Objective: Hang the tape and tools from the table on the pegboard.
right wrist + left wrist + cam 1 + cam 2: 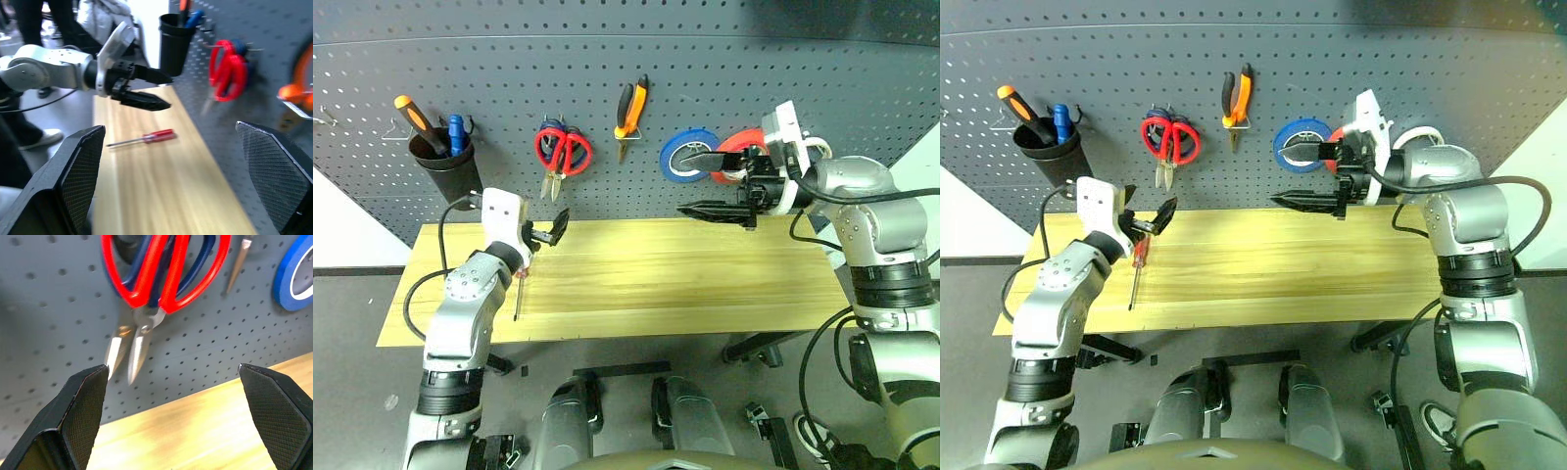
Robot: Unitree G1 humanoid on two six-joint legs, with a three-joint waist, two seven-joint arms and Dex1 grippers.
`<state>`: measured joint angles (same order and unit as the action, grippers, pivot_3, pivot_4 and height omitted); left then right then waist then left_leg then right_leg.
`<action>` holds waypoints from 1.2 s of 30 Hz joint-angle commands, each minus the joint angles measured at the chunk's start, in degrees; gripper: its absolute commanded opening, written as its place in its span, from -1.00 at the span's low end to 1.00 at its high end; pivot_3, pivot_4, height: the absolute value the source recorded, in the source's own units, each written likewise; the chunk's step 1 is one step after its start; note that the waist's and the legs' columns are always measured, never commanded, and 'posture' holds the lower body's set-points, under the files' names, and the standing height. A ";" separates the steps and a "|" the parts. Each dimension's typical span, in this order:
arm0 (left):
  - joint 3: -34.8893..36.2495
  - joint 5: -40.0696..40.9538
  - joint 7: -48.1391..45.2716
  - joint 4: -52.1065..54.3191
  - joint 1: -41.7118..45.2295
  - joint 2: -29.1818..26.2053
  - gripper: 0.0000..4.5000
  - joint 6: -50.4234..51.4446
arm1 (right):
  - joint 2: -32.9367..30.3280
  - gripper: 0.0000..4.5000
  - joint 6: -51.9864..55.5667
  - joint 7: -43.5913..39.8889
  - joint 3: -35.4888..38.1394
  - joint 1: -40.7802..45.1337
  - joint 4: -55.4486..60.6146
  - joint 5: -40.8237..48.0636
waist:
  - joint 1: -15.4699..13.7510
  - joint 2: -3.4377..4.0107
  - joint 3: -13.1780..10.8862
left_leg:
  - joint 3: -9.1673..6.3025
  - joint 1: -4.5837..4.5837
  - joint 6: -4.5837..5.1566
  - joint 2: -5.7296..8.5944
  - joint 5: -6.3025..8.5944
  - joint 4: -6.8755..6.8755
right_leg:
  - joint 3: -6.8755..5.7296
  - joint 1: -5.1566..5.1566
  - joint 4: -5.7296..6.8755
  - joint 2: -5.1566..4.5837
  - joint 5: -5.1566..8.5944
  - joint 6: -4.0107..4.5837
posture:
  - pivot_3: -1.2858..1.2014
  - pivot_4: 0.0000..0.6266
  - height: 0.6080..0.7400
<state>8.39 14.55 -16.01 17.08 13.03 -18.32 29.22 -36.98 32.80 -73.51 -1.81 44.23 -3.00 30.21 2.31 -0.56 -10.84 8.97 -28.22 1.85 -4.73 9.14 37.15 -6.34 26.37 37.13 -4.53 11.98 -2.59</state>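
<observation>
The red-handled scissors [564, 152] hang on the pegboard [754, 59] over a blue-handled pair, and fill the left wrist view as scissors [161, 279]. The orange-and-black pliers [631, 108] hang to their right. The slim red-handled screwdriver [1136, 264] lies on the table [705, 284] near its left end. My left gripper [553, 228] is open and empty, just below the scissors' blades and above the screwdriver. My right gripper [700, 184] is open and empty, pointing left in front of the tape rolls. A white ring [818, 147], perhaps the tape, peeks out behind my right wrist.
A black cup [445, 166] on the pegboard's left holds an orange-handled screwdriver [419, 122] and a blue tool. A blue tape roll [688, 155] and a red tape roll [739, 155] hang beside my right gripper. A person stands beyond the table's left end [29, 19].
</observation>
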 commanded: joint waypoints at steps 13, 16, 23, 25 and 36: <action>5.88 1.93 3.07 -0.11 -3.59 -5.47 0.97 17.55 | 10.35 1.00 1.71 8.83 -11.15 -1.09 3.65 -5.16 | -2.03 0.02 0.04 | -0.02 -0.01 0.03 -0.04 0.05 0.00 | 0.00 0.04 -0.02 -0.12 0.01 0.03 | 0.05 -0.47 0.84; 5.75 1.57 4.56 -1.83 -1.69 -5.71 0.97 20.97 | 12.16 1.00 1.26 9.93 -11.79 0.84 0.74 -6.87 | -2.32 0.03 0.00 | -0.01 -0.02 0.04 -0.04 0.06 -0.01 | 0.01 0.07 -0.03 -0.14 0.13 0.23 | 0.06 -0.38 0.84; 4.52 -1.49 7.27 -11.15 5.79 -7.02 0.97 23.64 | 16.12 1.00 -0.85 11.39 -13.78 5.22 -7.51 -11.22 | -3.15 0.01 -0.48 | -0.03 0.02 0.04 -0.08 0.07 -0.09 | 0.05 0.23 -0.04 -0.20 0.25 0.43 | 0.06 -0.16 0.84; 5.33 -1.56 8.08 -13.51 8.38 -6.67 0.97 24.10 | 16.87 1.00 -1.10 11.52 -13.97 6.44 -9.82 -12.23 | -3.17 0.00 -0.98 | -0.03 0.00 0.04 -0.08 0.07 -0.08 | 0.05 0.31 -0.06 -0.28 0.25 0.44 | 0.07 -0.11 0.84; 3.73 -3.98 12.35 -27.80 19.16 -4.10 0.97 28.45 | 17.14 1.00 -3.21 11.38 -13.88 8.50 -14.59 -16.36 | -2.94 -0.03 -4.71 | -0.03 -0.11 0.04 -0.06 0.04 -0.12 | 0.13 0.27 0.00 -0.35 0.28 0.41 | 0.04 0.16 0.84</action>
<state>12.15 11.61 -4.58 -10.26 31.08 -22.24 56.53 -19.68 29.94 -62.08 -16.59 51.79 -19.47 13.93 -0.63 -0.59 -15.55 8.93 -28.33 1.88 -4.79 9.16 37.04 -6.21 26.65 37.17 -4.87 12.26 -2.17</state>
